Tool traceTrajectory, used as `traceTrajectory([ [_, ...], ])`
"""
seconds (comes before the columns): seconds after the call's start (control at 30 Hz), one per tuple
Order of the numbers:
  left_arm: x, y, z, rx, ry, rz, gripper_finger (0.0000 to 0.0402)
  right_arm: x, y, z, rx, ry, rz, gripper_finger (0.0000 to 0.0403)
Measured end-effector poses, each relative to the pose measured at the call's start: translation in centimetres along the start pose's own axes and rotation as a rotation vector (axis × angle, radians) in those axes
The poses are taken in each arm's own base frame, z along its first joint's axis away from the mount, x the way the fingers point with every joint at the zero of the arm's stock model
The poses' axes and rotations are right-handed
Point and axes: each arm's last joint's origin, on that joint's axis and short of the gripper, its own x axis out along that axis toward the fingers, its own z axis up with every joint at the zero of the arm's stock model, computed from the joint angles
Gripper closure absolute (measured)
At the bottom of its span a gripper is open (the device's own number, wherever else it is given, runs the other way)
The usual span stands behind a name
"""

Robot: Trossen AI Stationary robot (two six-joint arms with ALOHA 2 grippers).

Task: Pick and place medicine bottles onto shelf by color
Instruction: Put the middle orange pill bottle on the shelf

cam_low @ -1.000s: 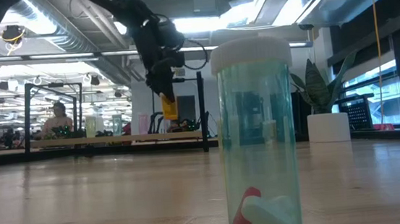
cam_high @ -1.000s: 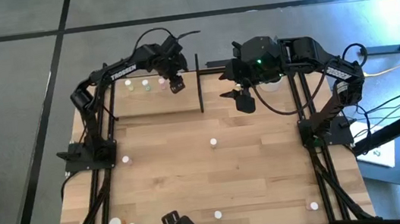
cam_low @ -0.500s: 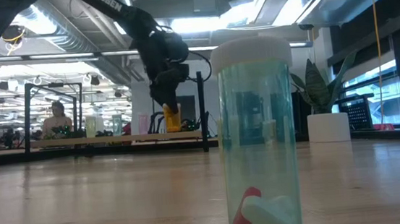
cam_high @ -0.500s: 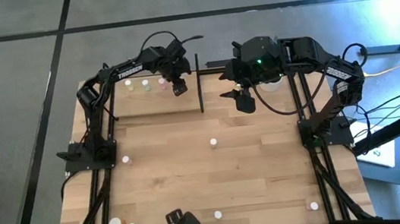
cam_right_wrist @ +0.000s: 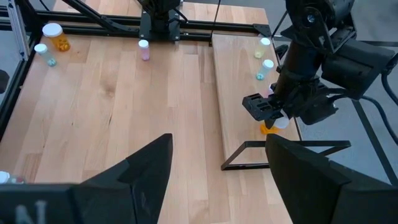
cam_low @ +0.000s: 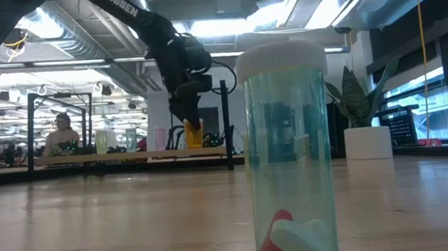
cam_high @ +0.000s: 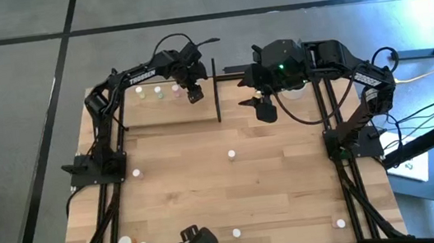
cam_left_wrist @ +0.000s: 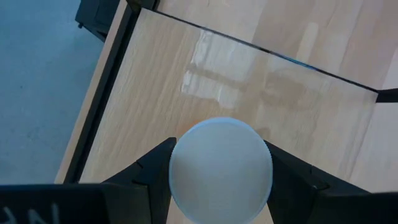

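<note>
Jaws of left gripper pinch round white-capped orange bottle over pale-wood shelf; right gripper spread.

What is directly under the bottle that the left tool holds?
The pale shelf board lies below the white-capped orange bottle held by the left tool. The cap hides whether its base touches.

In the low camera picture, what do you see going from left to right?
A person far off → the left hand holding an orange bottle → the shelf's black upright bar → the big clear bottle up close → the white plant pot.
</note>
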Motion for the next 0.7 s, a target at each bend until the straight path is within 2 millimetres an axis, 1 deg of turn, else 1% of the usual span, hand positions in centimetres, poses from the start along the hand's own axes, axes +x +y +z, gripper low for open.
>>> traceTrajectory([
  [0.17, 0.01, 0.05, 0.0, -0.001, -0.001, 0.001, 0.021, 0.0, 0.0, 0.0, 0.0, 0.0, 0.0, 0.0144],
  [0.3, 0.02, 0.09, 0.0, -0.001, -0.002, 0.002, 0.0202, 0.0, 0.0, 0.0, 0.0, 0.0, 0.0, 0.0144],
  [0.7, 0.11, 0.41, -0.12, -0.001, 0.007, 0.02, 0.0131, 0.0, 0.0, 0.0, 0.0, 0.0, 0.0, 0.0144],
])
